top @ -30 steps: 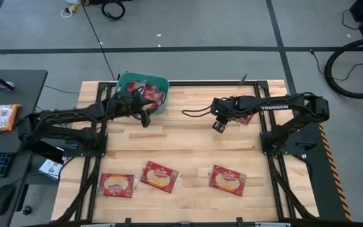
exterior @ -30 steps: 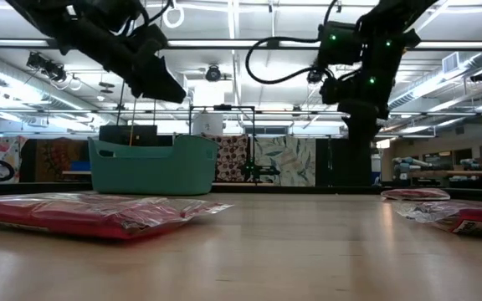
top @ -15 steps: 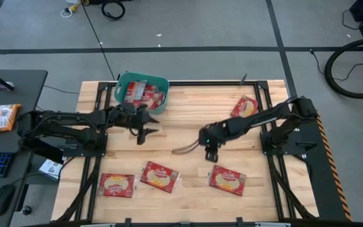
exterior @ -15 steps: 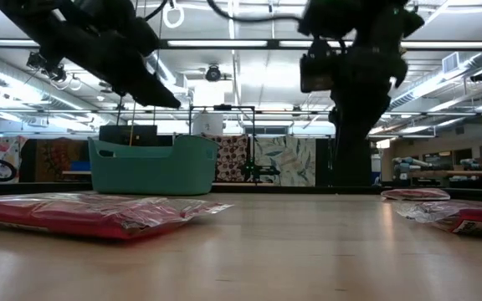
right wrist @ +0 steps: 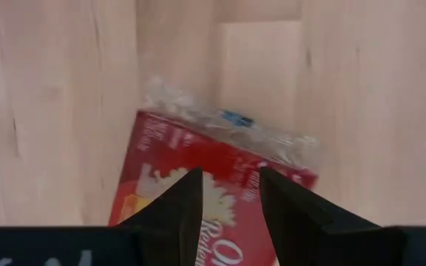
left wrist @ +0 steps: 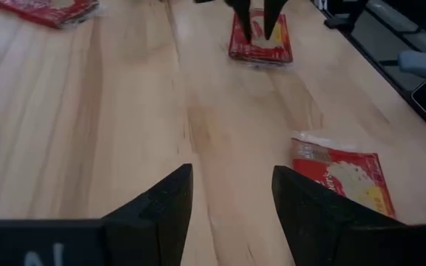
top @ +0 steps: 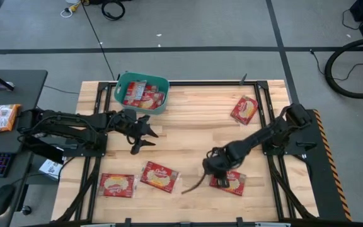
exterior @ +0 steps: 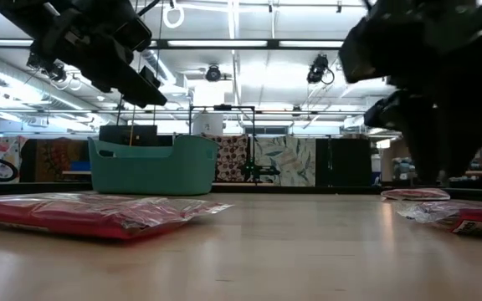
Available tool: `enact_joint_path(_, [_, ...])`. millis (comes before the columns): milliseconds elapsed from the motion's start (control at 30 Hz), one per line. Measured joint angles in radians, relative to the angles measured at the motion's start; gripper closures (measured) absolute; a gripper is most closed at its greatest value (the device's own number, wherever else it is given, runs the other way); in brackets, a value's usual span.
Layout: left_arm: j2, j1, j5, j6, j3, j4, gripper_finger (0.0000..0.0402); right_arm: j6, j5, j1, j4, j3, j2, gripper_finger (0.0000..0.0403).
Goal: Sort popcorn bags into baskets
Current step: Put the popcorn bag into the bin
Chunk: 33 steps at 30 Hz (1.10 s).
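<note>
Since one second ago, right gripper [top: 214,169] has travelled from mid-table near the far edge to the near side and now hangs directly over a bag [top: 230,181]; the arm covers that bag's left part in the high view. Fingers [right wrist: 174,210] are parted to a narrow gap and empty. In the right wrist view the bag [right wrist: 211,191] lies flat under and just ahead of the fingertips, its clear crimped end beyond them.

Left gripper [top: 138,134] has withdrawn from the basket [top: 126,82] toward mid-table. Its fingers [left wrist: 157,210] are partly open and hold nothing; bare wood lies between them, with one bag [left wrist: 346,171] just off to one side and the right arm's target bag [left wrist: 260,41] well ahead.

Task status, judged:
- Several bags [top: 145,94] lie in the basket
- Four bags remain on the table: one [top: 244,110] at the far right, three along the near edge, including bags [top: 117,185] and [top: 161,176]
- Right arm appears set to descend and grasp; contact with the bag is not confirmed
- Left arm, having apparently finished a drop, is free for one of the near-left bags
</note>
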State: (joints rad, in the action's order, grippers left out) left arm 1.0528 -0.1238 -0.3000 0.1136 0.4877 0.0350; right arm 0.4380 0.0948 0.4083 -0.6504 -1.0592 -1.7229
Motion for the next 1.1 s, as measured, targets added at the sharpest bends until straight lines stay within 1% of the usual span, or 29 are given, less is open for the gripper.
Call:
enact_joint_path(100, [0.0, 0.0, 0.001, -0.023, 0.0, 0.0, 0.0212, -0.006, -0.039, 0.059, 0.014, 0.007, -0.022, 0.0263])
enact_joint_path(200, [0.0, 0.0, 0.0, -0.023, 0.0, 0.011, 0.0212, -0.037, -0.066, 0.093, 0.014, 0.019, -0.063, 0.0263])
enact_joint_path(333, [0.0, 0.0, 0.001, -0.024, 0.0, 0.039, 0.0212, -0.062, -0.14, 0.082, 0.012, 0.014, -0.1, 0.0264])
enact_joint_path(400, [0.0, 0.0, 0.008, -0.023, 0.0, 0.049, 0.0212, -0.114, -0.207, 0.052, 0.017, 0.015, -0.101, 0.0264])
enact_joint_path(500, [0.0, 0.0, 0.025, -0.024, 0.0, 0.062, 0.0212, -0.215, -0.342, -0.027, 0.045, 0.017, -0.097, 0.0265])
enact_joint_path(633, [0.0, -0.001, 0.037, -0.023, 0.0, 0.061, 0.0212, -0.297, -0.467, -0.158, 0.083, 0.011, -0.102, 0.0266])
enact_joint_path(700, [0.0, -0.001, 0.037, -0.023, 0.0, 0.06, 0.0212, -0.311, -0.516, -0.213, 0.073, -0.012, -0.101, 0.0266])
enact_joint_path(800, [0.0, -0.001, 0.037, -0.023, 0.0, 0.061, 0.0212, -0.311, -0.527, -0.259, 0.058, -0.066, -0.055, 0.0266])
enact_joint_path(900, [0.006, -0.001, 0.046, -0.023, 0.0, 0.09, 0.0212, -0.306, -0.518, -0.249, -0.004, -0.083, -0.011, 0.0266])
enact_joint_path(1000, [0.056, -0.001, 0.08, -0.026, 0.002, 0.162, 0.0212, -0.258, -0.519, -0.222, -0.089, -0.081, 0.024, 0.0266])
enact_joint_path(1100, [0.136, -0.001, 0.12, -0.05, 0.002, 0.278, 0.0212, -0.192, -0.52, -0.196, -0.159, -0.064, 0.054, 0.0266])
